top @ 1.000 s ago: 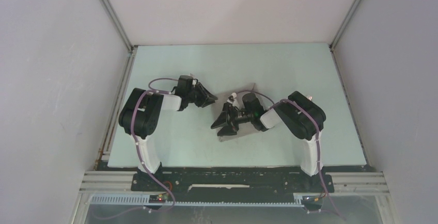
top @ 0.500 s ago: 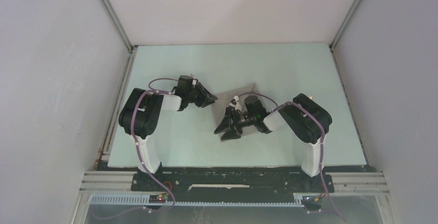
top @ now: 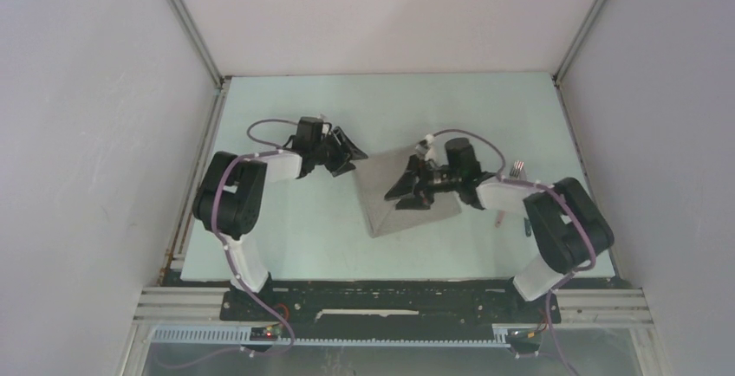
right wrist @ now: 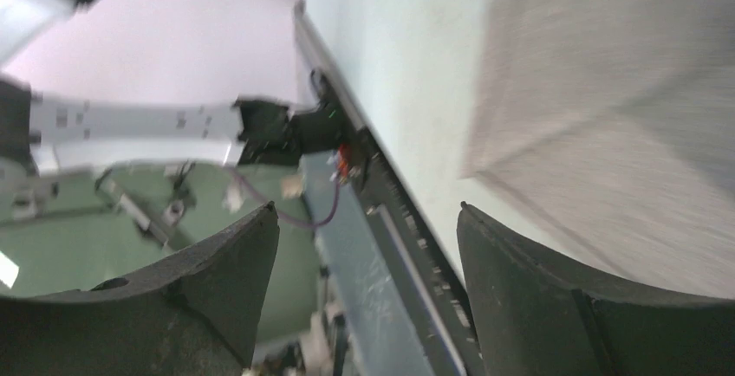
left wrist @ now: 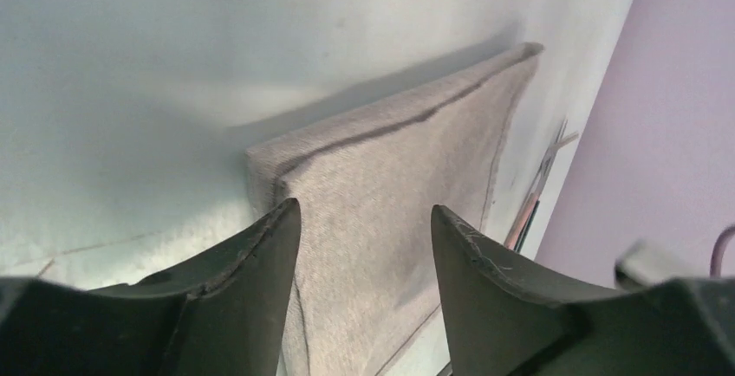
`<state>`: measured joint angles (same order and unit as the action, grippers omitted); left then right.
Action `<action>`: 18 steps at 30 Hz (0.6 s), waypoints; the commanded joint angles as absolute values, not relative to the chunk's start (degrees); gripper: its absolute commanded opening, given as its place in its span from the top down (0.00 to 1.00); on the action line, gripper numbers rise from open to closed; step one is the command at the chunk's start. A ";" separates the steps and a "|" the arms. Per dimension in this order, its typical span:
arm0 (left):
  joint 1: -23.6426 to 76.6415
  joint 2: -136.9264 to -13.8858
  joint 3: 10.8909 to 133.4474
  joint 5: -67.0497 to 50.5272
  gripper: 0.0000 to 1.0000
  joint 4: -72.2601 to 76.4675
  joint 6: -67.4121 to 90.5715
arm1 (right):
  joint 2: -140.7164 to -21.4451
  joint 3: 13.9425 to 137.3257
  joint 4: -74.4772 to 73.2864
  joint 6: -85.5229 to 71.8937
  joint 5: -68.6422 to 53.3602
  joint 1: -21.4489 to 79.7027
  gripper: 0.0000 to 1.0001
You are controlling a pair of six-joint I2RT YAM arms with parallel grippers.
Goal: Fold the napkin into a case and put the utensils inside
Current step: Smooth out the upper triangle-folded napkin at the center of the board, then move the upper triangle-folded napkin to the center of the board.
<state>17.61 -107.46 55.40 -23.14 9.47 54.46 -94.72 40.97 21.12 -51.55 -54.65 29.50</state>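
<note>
Folding the napkin (top: 387, 217), unfinished | left gripper (top: 350, 154) at napkin's left corner, parted, empty | right gripper (top: 407, 194) over napkin, wide, empty | next, likely: pinch an edge, fold narrower

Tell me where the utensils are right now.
In the top view, the utensils lie on the right side of the table, just right of the folded napkin, partly hidden under the right arm.
</note>
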 commanded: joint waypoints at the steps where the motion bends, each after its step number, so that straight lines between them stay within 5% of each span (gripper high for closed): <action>1: 17.62 -98.36 59.85 -23.14 0.31 1.38 48.19 | -88.87 40.96 -1.59 -37.93 -48.11 17.87 0.16; 4: 18.26 -91.87 57.48 -21.31 0.15 -3.51 45.52 | -85.71 41.46 -10.44 -32.30 -42.08 11.03 0.17; 12: 24.91 -74.14 38.58 -17.04 0.05 -9.20 43.36 | -84.74 46.41 -23.70 -22.91 -23.89 5.12 0.31; 16: 32.72 -71.91 32.98 -14.39 0.20 -7.21 46.80 | -87.03 47.70 -23.93 -21.41 -22.79 4.75 0.40; 18: 34.28 -72.08 31.24 -13.12 0.37 -5.68 48.58 | -87.11 47.70 -23.67 -21.56 -21.41 4.68 0.44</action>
<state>30.85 -73.36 33.56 -17.08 -6.96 46.35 -86.24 45.71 -21.23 -24.93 -26.33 5.08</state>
